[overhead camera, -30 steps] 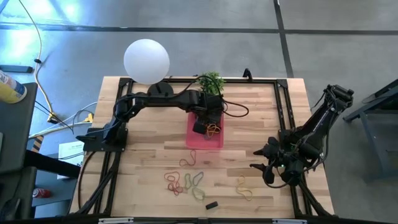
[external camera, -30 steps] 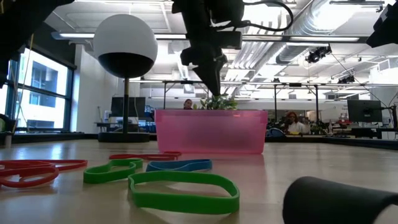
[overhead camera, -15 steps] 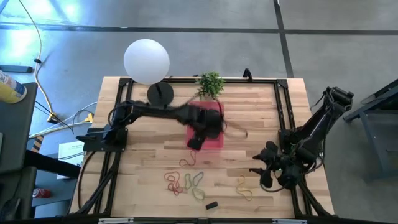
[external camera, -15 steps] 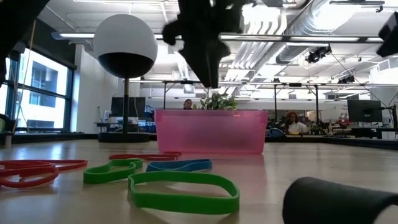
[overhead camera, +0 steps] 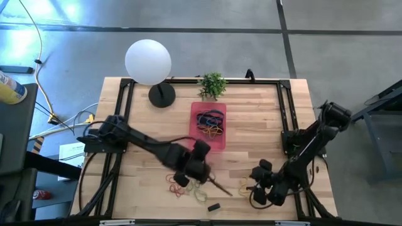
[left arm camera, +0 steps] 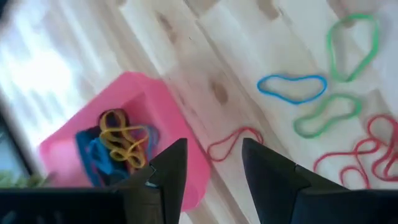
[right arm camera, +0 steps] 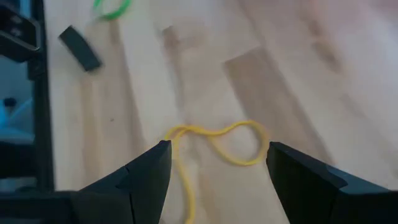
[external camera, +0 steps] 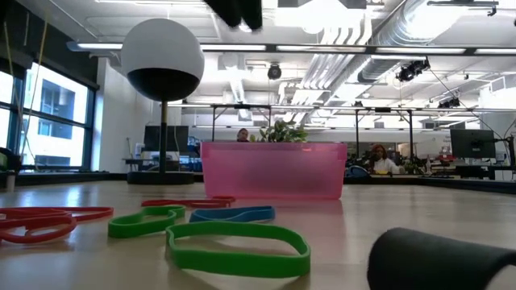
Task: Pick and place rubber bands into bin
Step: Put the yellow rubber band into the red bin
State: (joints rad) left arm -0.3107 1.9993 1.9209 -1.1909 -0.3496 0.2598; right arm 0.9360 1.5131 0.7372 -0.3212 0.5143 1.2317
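The pink bin (overhead camera: 221,144) stands mid-table with blue, yellow and orange rubber bands (left arm camera: 118,142) lying in it. Loose red, green and blue rubber bands (overhead camera: 186,184) lie flat on the wood nearer the front edge, and they also show in the low view (external camera: 238,248). My left gripper (left arm camera: 214,149) hangs open above them (overhead camera: 184,177), with nothing between its fingers. My right gripper (right arm camera: 219,149) is open and low over a yellow rubber band (right arm camera: 214,142) at the front right (overhead camera: 245,187); its fingers stand on either side of the band and touch nothing.
A small black block (overhead camera: 214,206) lies near the front edge. A potted plant (overhead camera: 213,83) and a white globe lamp (overhead camera: 148,61) stand at the back. A black frame (overhead camera: 286,113) runs along the table's sides.
My left gripper has swung from above the bin toward the table's near edge and now hangs over the loose bands, out of the low view's middle. My right gripper has sunk and moved toward the near edge, down to the yellow band.
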